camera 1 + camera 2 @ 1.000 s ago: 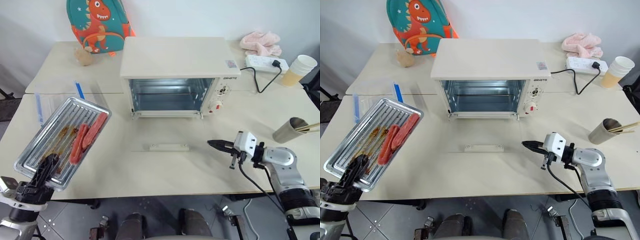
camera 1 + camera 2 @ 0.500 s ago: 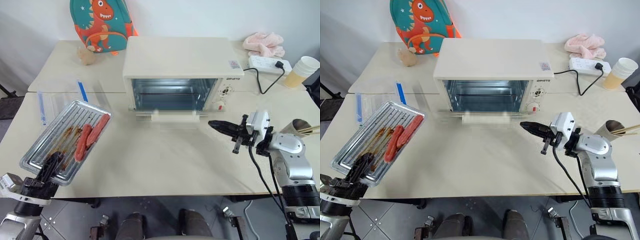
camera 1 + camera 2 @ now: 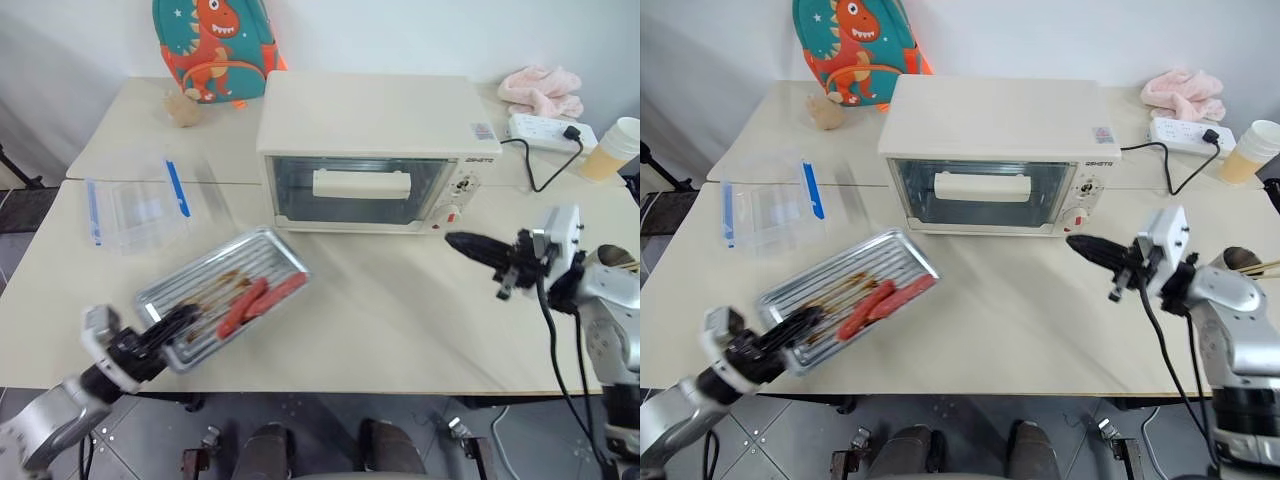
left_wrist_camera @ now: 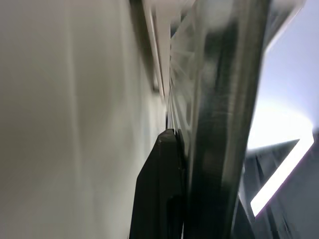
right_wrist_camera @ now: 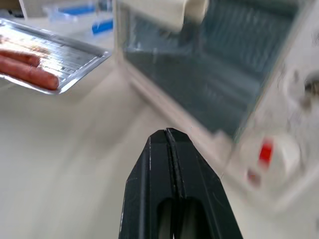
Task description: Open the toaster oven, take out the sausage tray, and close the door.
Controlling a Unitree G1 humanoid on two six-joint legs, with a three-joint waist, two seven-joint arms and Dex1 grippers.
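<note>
From the left eye view, the toaster oven (image 3: 375, 150) stands at the far middle of the tabletop (image 3: 400, 320), and its door (image 3: 360, 190) is up against the front, the cream bar handle lying across the glass. The sausage tray (image 3: 225, 295) is at the near left, tilted, with two red sausages (image 3: 262, 297) on it. The left gripper (image 3: 170, 325) has its jaws pinching the tray's near-left edge. Left of the oven, a clear plastic box with blue clips (image 3: 140, 205) lies on the tabletop. A dinosaur backpack (image 3: 212, 45) leans at the far left, with a pink cloth (image 3: 543, 88), a power strip (image 3: 552, 130) and a paper cup (image 3: 618, 148) at the far right.

From the right eye view, the right gripper (image 3: 1085, 248) hovers just right of the oven's lower right corner, near the knobs, its jaws pressed together and pointing left. It touches nothing that can be seen.

In the left wrist view, one black finger (image 4: 162, 194) lies flat against the tray's silvery metal rim, which runs away from the camera; the picture is blurred and little else can be made out.

In the right wrist view, the right gripper's two fingers (image 5: 159, 184) meet with no gap. Beyond them are the oven's glass door and a red-marked knob (image 5: 266, 154), and farther off the tray with its sausages.
</note>
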